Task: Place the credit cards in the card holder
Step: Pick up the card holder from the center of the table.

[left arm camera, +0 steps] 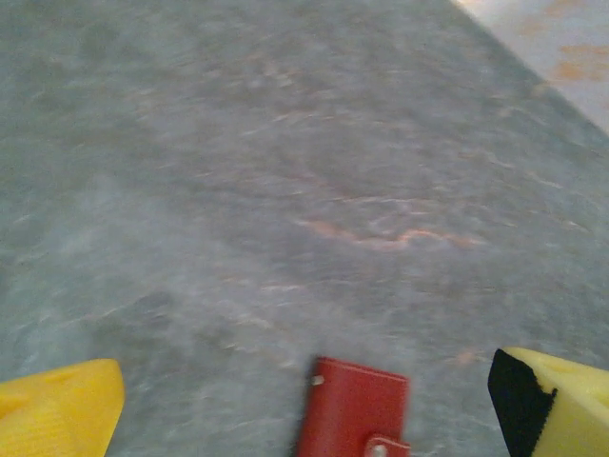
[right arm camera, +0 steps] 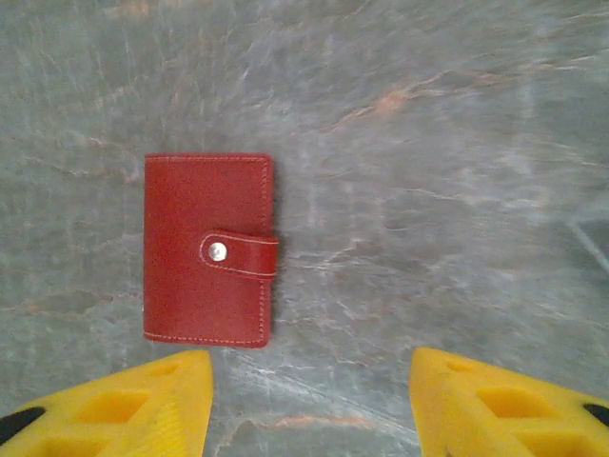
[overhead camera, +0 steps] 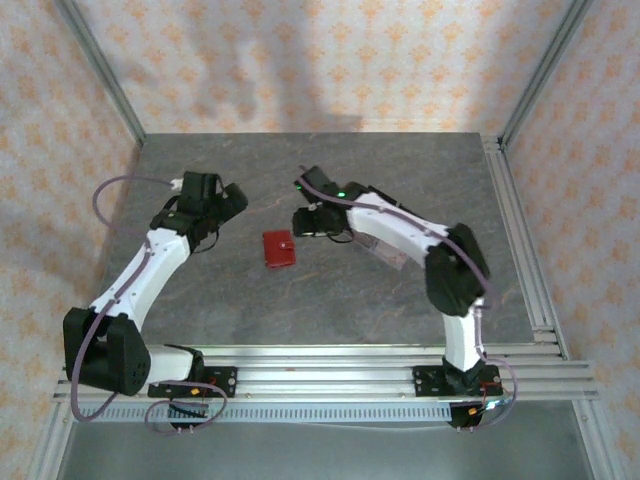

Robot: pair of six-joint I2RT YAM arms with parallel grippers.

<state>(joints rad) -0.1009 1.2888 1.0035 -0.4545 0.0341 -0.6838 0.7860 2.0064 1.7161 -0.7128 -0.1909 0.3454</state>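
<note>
Right wrist shows one closed card holder [right arm camera: 209,249] on the worktop [right arm camera: 428,143]. My left pincer [left arm camera: 304,405] and right pincer [right arm camera: 309,371] both gape.

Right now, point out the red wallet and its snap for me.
red wallet [right arm camera: 190,195], right wrist view, upper half of its front cover.
snap [right arm camera: 218,251], right wrist view, centre of the metal stud.

card holder [overhead camera: 278,249]: flat on table [overhead camera: 400,170], near the middle, a little toward the left edge | left gripper [overhead camera: 234,201]: left of card holder, more toward far edge, apart | right gripper [overhead camera: 303,222]: just right of card holder, on far side, not touching
</note>
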